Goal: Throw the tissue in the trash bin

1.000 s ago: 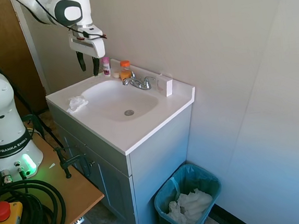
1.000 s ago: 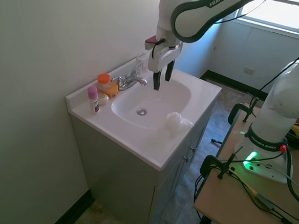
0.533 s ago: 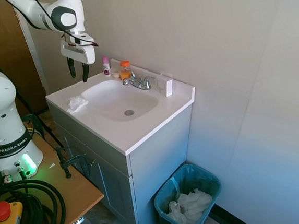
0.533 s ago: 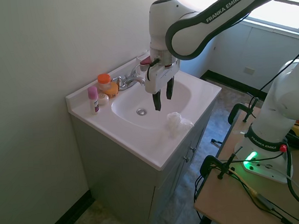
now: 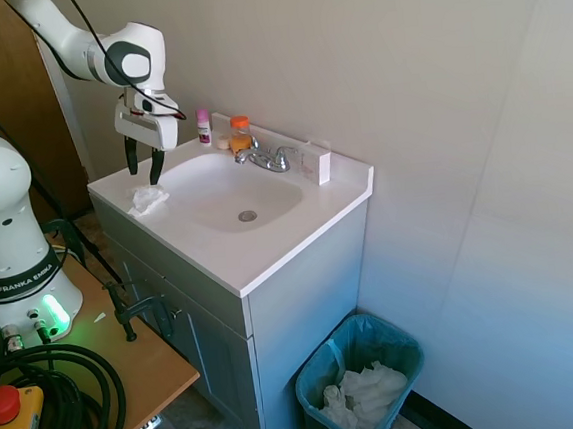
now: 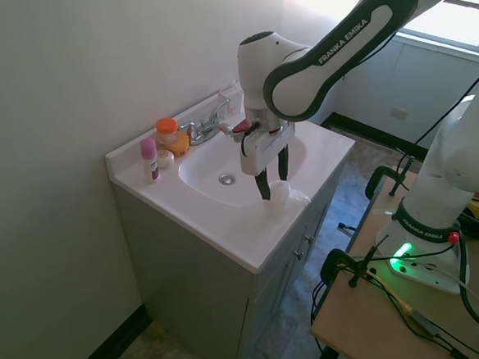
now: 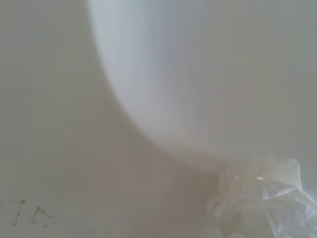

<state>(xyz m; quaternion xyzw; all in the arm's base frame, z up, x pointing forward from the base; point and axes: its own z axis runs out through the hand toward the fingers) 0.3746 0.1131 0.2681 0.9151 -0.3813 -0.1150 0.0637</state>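
Observation:
The tissue (image 5: 149,197) is a small crumpled white wad lying on the white vanity top, at the basin's left rim near the counter's front corner. In the second exterior view the tissue (image 6: 285,194) sits partly behind the fingers. My gripper (image 5: 143,169) hangs open just above it, fingers pointing down, not touching it. In the second exterior view the gripper (image 6: 274,176) is over the basin's edge. The wrist view shows the tissue (image 7: 262,201) close by, beside the curved basin rim. The teal trash bin (image 5: 361,381) stands on the floor right of the vanity, lined with a bag.
A heap of crumpled white paper (image 5: 365,396) fills the bin. At the back of the counter stand a pink bottle (image 5: 204,126), an orange-capped jar (image 5: 240,133), the faucet (image 5: 267,158) and a white box (image 5: 316,162). A wooden table (image 5: 129,359) lies left of the vanity.
My gripper has swung from high over the basin's back toward the counter's front corner and come down until it hangs just above the tissue. The tissue has not moved.

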